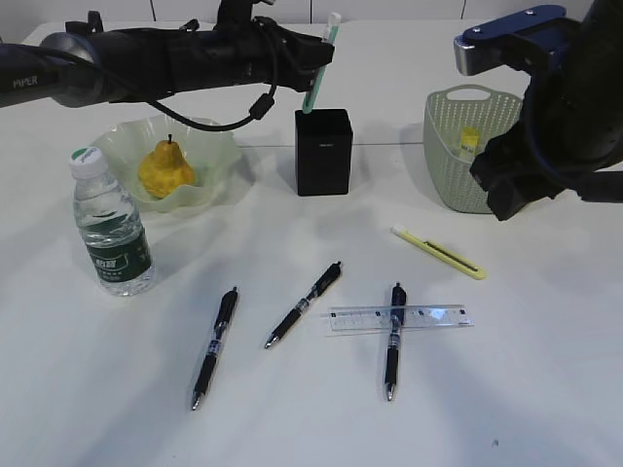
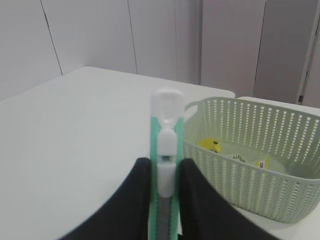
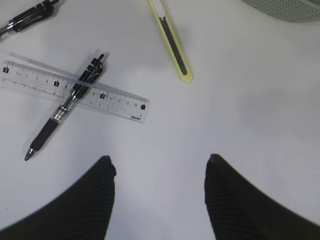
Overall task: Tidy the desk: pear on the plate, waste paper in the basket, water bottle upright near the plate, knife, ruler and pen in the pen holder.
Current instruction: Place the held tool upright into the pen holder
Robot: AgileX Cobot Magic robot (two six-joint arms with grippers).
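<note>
White tabletop (image 1: 545, 389), items as follows. Pear (image 1: 165, 167): on plate (image 1: 219, 161), far left, stem up. Bottle (image 1: 110, 226): upright, white cap on top, just in front of plate. Pen holder (image 1: 323, 152): black, square, centre rear. Green knife (image 1: 320, 60): clamped in left gripper (image 1: 313, 49), jaws closed narrowly on its body; long axis steep, tilted slightly, white end up, lower end at holder mouth; whether inside or just above, cannot tell. Basket (image 1: 458, 156): rear right, yellow-printed paper scraps (image 2: 235, 155) inside. Yellow knife (image 1: 438, 252): flat on tabletop in front of basket, long axis diagonal, pale end toward rear left, other end toward front right. Ruler (image 1: 400, 317): flat, long axis left to right, front right of centre. Right pen (image 1: 393, 341): lying across ruler, touching it, long axis near to far, tip toward front edge. Middle pen (image 1: 304, 305): diagonal, tip toward front left, apart from ruler. Left pen (image 1: 214, 346): steeply diagonal, tip toward front. Right gripper (image 3: 159, 197): over tabletop near basket, jaws well apart, nothing between them; ruler, crossing pen and yellow knife beyond its fingers.
</note>
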